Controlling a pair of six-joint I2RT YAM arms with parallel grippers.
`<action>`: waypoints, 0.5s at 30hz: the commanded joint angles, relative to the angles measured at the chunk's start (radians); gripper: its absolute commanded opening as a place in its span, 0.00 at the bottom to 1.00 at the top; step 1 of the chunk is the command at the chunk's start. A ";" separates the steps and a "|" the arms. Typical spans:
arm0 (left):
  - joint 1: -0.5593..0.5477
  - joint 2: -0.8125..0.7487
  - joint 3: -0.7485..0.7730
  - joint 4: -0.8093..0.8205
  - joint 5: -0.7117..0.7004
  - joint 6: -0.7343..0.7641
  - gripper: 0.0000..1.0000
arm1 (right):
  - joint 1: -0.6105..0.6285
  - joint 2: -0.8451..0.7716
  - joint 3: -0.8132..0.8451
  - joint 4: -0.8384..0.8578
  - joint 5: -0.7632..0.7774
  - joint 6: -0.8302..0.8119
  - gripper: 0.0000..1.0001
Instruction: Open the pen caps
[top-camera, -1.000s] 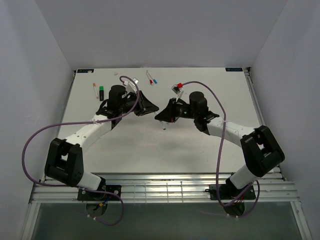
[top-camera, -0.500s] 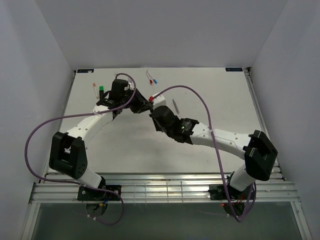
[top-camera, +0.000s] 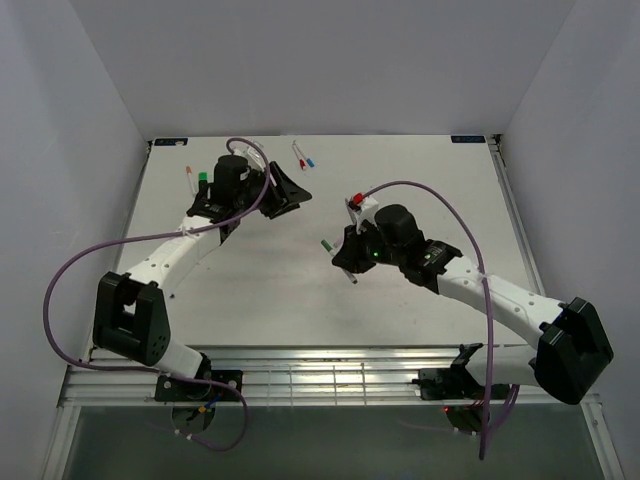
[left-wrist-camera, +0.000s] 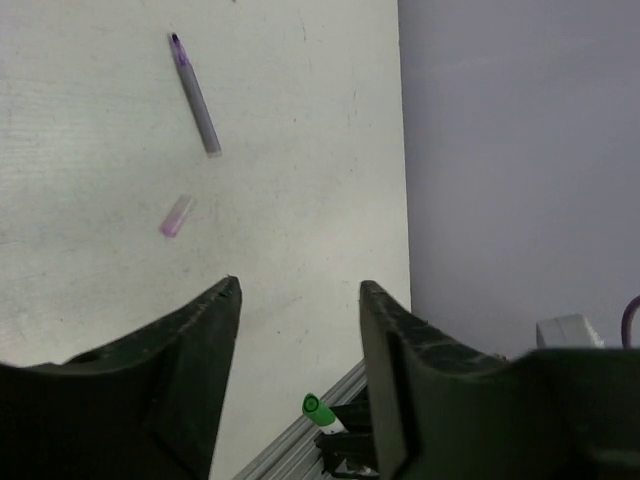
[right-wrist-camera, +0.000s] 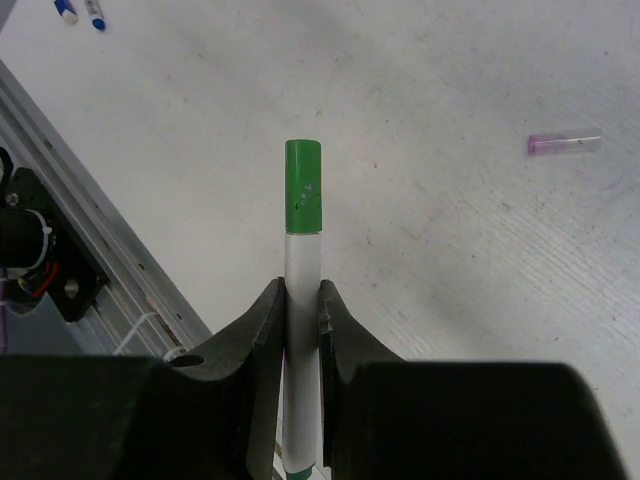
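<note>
My right gripper (right-wrist-camera: 302, 288) is shut on a white pen (right-wrist-camera: 302, 262) whose green pen cap (right-wrist-camera: 303, 188) sticks out past the fingertips, still on the barrel. From above, that gripper (top-camera: 340, 258) hovers over mid-table with the green end (top-camera: 325, 245) pointing left. My left gripper (left-wrist-camera: 300, 290) stands open with nothing between its fingers, at back left (top-camera: 298, 192), apart from the pen. A grey pen (left-wrist-camera: 195, 95) with a bare purple tip lies on the table, and its purple cap (left-wrist-camera: 176, 215) lies loose nearby (right-wrist-camera: 565, 144).
Two pens with red and blue ends (top-camera: 303, 156) lie at the table's back edge. An orange-ended pen (top-camera: 189, 181) and a stubby black marker with a green end (top-camera: 203, 181) lie at back left. Purple cables loop over both arms. Walls enclose the table (top-camera: 250, 290).
The two grippers met over mid-table, then parted. My left gripper opened and drew back left. My right gripper swung right and nearer, keeping the green-capped pen.
</note>
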 joint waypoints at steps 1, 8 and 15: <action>-0.089 -0.019 0.033 -0.064 -0.014 0.069 0.64 | -0.054 -0.013 -0.002 0.053 -0.140 0.057 0.08; -0.122 -0.030 0.047 -0.105 -0.086 0.094 0.97 | -0.127 -0.051 -0.097 0.224 -0.296 0.162 0.08; -0.119 -0.120 -0.126 0.272 0.105 0.077 0.90 | -0.161 -0.056 -0.190 0.485 -0.525 0.335 0.08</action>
